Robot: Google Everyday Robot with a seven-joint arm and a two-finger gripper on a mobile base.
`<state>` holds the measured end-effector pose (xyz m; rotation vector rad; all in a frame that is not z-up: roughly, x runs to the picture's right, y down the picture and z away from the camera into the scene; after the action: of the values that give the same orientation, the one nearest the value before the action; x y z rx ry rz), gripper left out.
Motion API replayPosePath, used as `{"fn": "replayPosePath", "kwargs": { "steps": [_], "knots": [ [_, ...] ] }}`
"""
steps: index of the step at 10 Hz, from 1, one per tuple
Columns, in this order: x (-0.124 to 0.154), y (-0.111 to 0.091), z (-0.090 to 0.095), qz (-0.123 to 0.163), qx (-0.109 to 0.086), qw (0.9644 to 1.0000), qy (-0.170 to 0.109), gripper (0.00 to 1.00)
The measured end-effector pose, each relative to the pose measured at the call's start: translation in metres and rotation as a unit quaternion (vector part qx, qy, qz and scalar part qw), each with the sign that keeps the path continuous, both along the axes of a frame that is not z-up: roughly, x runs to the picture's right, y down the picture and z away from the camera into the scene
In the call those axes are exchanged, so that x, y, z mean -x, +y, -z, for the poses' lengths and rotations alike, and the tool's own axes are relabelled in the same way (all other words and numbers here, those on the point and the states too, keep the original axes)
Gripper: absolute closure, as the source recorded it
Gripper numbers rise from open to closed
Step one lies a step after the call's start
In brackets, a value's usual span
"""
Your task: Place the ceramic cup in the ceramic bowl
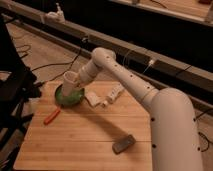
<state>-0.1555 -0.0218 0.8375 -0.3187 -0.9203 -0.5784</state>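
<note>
The ceramic cup (pixel 69 82) is a small white tapered cup, held upright over the ceramic bowl (pixel 70 96), a shallow green dish at the table's far left. The bowl's orange-red handle (pixel 51 116) points toward the front left. My gripper (pixel 78 80) is at the cup's right side, over the bowl, and appears shut on the cup. I cannot tell whether the cup's base touches the bowl. The white arm reaches in from the right.
A white bottle (pixel 115 93) and a small white object (pixel 92 98) lie on the wooden table (pixel 85 145) right of the bowl. A dark grey block (pixel 123 143) lies near the front right. A black chair (pixel 12 85) stands left of the table.
</note>
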Motion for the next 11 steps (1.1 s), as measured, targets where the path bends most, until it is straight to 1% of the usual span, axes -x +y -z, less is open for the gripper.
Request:
{"fn": "replayPosePath", "kwargs": {
  "steps": [1, 3, 5, 7, 9, 10, 11],
  "knots": [
    [-0.002, -0.006, -0.011, -0.003, -0.007, 0.9999, 0.009, 0.8],
    [-0.006, -0.008, -0.028, -0.008, -0.012, 0.9997, 0.022, 0.8],
    [-0.011, -0.003, -0.046, -0.007, -0.014, 0.9992, 0.037, 0.8],
    [-0.017, 0.003, -0.064, 0.002, -0.016, 0.9982, 0.059, 0.8],
    [-0.021, 0.009, -0.078, 0.008, -0.011, 0.9972, 0.073, 0.78],
    [-0.023, 0.013, -0.083, 0.009, -0.007, 0.9969, 0.077, 0.72],
    [-0.024, 0.017, -0.087, 0.01, -0.003, 0.9966, 0.081, 0.6]
  ]
}}
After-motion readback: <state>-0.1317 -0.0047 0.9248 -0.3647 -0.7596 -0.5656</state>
